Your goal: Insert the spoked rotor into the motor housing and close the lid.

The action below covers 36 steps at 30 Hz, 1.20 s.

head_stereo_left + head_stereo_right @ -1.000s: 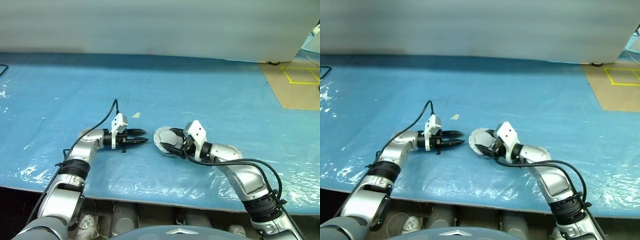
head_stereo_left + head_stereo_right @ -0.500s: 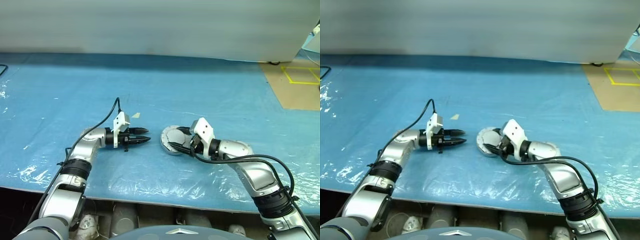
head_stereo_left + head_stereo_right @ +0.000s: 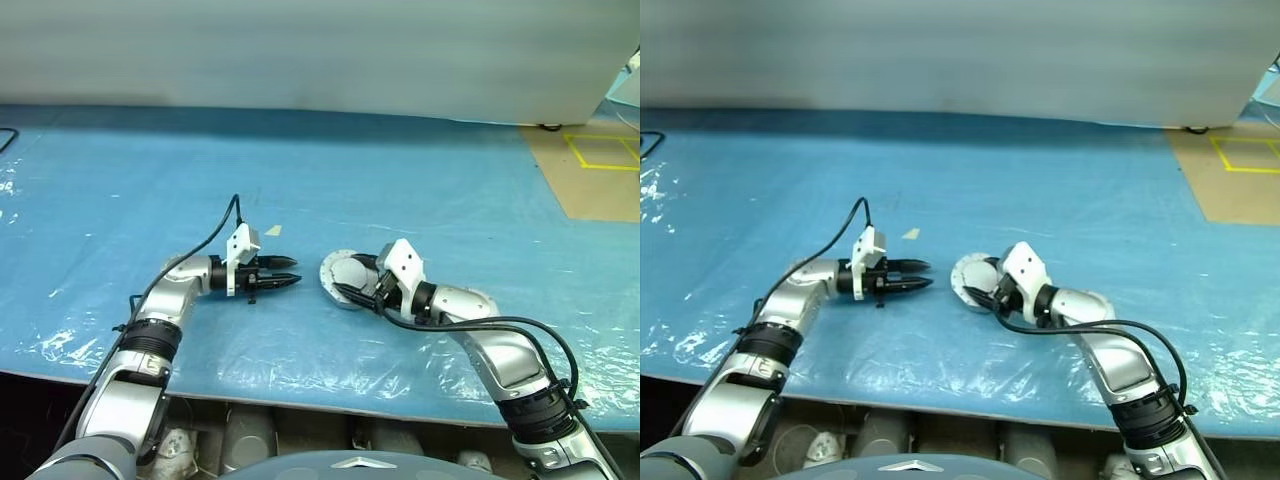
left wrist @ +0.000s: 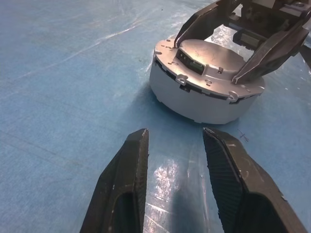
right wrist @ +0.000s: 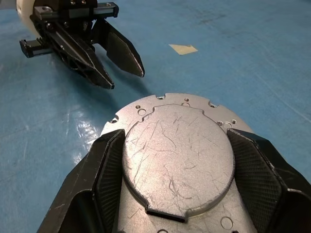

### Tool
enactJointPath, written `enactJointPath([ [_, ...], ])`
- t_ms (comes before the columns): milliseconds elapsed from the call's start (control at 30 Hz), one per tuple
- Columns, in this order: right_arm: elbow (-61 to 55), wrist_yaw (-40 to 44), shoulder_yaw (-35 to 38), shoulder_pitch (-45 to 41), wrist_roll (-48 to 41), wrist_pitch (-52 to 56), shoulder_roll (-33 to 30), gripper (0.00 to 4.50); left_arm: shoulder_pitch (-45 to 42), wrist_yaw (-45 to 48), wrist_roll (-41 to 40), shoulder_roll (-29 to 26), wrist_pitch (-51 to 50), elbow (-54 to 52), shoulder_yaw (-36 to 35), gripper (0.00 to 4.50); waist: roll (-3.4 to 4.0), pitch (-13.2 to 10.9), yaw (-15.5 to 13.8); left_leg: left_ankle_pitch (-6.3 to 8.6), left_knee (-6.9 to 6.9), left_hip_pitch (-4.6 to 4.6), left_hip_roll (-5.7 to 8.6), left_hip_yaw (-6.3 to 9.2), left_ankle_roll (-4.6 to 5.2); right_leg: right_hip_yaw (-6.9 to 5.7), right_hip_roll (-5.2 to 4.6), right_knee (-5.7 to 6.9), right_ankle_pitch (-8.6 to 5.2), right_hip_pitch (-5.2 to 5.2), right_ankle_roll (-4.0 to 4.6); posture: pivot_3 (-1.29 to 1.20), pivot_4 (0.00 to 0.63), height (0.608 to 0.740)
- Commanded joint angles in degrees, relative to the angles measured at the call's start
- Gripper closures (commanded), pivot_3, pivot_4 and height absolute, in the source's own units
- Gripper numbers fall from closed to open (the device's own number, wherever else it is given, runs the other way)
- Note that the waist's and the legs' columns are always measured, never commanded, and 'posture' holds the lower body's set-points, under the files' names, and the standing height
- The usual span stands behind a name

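Note:
The motor housing (image 3: pixel 338 270), a squat round silver part, is held just above the blue table. A plain, scratched silver disc, the lid (image 5: pixel 177 145), covers its top, so its inside is hidden. The spoked rotor is out of view. My right gripper (image 3: pixel 345 276) reaches in from the right, and its two fingers (image 5: pixel 104 165) press the housing's opposite sides, shut on it. My left gripper (image 3: pixel 296 272) hovers just left of the housing, pointing at it. Its fingers (image 4: pixel 126 179) stand apart with nothing between them, a short gap short of the housing's wall (image 4: pixel 204 99).
The table (image 3: pixel 150 170) is covered in crinkled blue plastic sheet. A small yellow tape scrap (image 3: pixel 272 230) lies just behind the left gripper. The table's front edge runs close under both arms. Brown floor with yellow tape (image 3: pixel 595 160) lies at the far right.
My right gripper has turned slightly and drifted a touch to the right with the housing in its grip. The left gripper has stayed where it was.

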<state>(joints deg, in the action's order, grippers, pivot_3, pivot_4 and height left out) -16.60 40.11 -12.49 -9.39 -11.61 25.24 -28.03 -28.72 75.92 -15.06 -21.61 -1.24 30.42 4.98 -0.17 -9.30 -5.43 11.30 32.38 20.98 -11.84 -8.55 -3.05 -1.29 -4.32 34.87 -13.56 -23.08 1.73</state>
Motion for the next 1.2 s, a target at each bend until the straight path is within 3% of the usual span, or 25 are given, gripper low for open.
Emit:
enactJointPath([
  [33,-1.0,0.7,0.1,-0.9,0.8,1.0,-1.6,1.54,0.1,1.0,-2.9,0.6,-0.5,-3.8,-1.0,2.65,0.00,0.0,0.0,0.00,0.01,0.01,0.00,0.00,0.00,0.00,0.00,0.00,0.00,0.00,0.00,0.00,0.150,0.740],
  [367,0.0,0.6,-1.3,-1.4,2.9,1.2,-2.3,1.54,1.9,2.5,-3.9,0.4,1.6,-5.7,-0.6,2.65,0.00,0.0,0.1,0.00,0.03,-0.01,-0.01,0.00,0.01,0.01,0.00,0.02,0.00,0.00,0.00,0.00,0.150,0.740],
  [700,-2.5,3.9,0.4,-1.4,-1.2,4.3,-3.4,1.54,3.7,3.7,-2.4,1.0,5.5,-3.4,0.5,2.65,0.00,0.0,0.0,0.00,0.04,-0.02,-0.01,-0.01,0.01,0.02,0.00,0.01,0.00,0.01,0.00,0.00,0.150,0.740],
  [1200,2.8,0.6,-1.5,-0.3,5.1,-0.9,-3.3,1.54,4.3,1.7,-2.2,2.8,8.5,-3.2,1.0,2.65,0.00,0.0,0.1,0.00,0.13,-0.12,-0.03,-0.01,0.01,0.03,0.00,0.05,0.00,0.12,0.01,0.00,0.150,0.740],
])
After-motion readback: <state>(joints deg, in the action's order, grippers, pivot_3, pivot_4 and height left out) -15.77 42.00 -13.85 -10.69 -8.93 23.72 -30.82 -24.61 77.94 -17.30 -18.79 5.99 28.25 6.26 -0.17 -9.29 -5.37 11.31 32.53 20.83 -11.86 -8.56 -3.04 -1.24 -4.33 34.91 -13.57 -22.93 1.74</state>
